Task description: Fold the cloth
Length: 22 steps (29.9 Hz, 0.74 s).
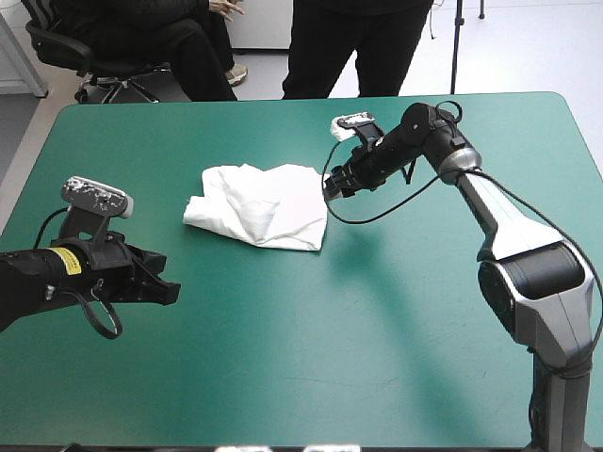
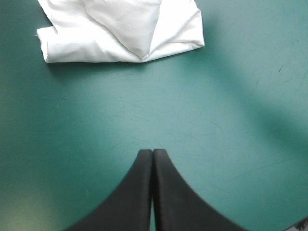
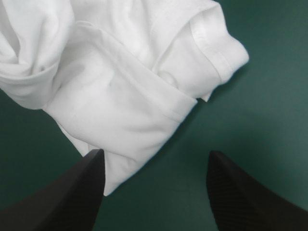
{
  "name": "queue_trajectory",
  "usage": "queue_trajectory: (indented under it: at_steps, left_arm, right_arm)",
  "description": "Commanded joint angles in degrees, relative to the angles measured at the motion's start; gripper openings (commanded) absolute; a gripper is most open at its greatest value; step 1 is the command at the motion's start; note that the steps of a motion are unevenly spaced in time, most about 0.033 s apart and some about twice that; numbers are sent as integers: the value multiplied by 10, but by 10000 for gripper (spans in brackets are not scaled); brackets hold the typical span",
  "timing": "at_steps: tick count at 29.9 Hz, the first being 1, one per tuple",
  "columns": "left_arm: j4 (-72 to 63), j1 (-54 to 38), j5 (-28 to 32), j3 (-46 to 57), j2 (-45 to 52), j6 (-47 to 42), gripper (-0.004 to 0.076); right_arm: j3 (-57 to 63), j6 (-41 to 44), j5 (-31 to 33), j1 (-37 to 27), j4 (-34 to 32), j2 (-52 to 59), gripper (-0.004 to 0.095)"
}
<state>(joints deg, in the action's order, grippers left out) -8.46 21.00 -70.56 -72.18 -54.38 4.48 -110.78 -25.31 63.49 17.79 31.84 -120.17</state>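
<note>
Clock: read on the high view, 12 o'clock at the table's far edge
T-shirt (image 1: 259, 207): a loose white bundle, partly doubled over and rumpled, lying on the teal-green cover (image 1: 377, 330) a little toward 10 o'clock from the table's middle; no gripper holds it
Right gripper (image 3: 155, 154): hovering well above the table at the bundle's 3 o'clock edge, black fingers spread wide apart and empty; one fingertip is at the cloth's border, the other over bare cover
Why there: the open stance beside the edge reads as a line-up for a pinch on that side, so a layer can be carried across toward 9 o'clock
Nearest cloth: a folded flap and, ahead of the fingers, what looks like a sleeve hem (image 3: 224, 50), though the layers overlap too much to be sure
Left gripper (image 2: 152, 153): fingers pressed together in one point, empty, over bare cover at about 7 o'clock from the bundle and well apart from it
Why there: parked clear, I judge, to leave the other arm room; it points toward the bundle's near edge and could come in as a second grip
Stage: the fold looks unfinished, edges uneven and corners unaligned
Risk: a pinch here may catch only the top layer and drag the bundle instead of folding it
</note>
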Motion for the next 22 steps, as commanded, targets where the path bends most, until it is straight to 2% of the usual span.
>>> queue_trajectory:
  at_steps: [1, 10, 22]
  left_arm:
    - [-10, 0, -18, -12, 5, -5, -17]
    - [-10, 0, -18, -12, 5, -12, -17]
    - [-10, 0, -18, -12, 5, -15, -17]
  right_arm:
    - [-12, -16, -25, -3, 53, 22, 571]
    - [-12, -16, -32, 3, 66, -18, 571]
    - [-12, -22, -40, 52, 88, -65, 543]
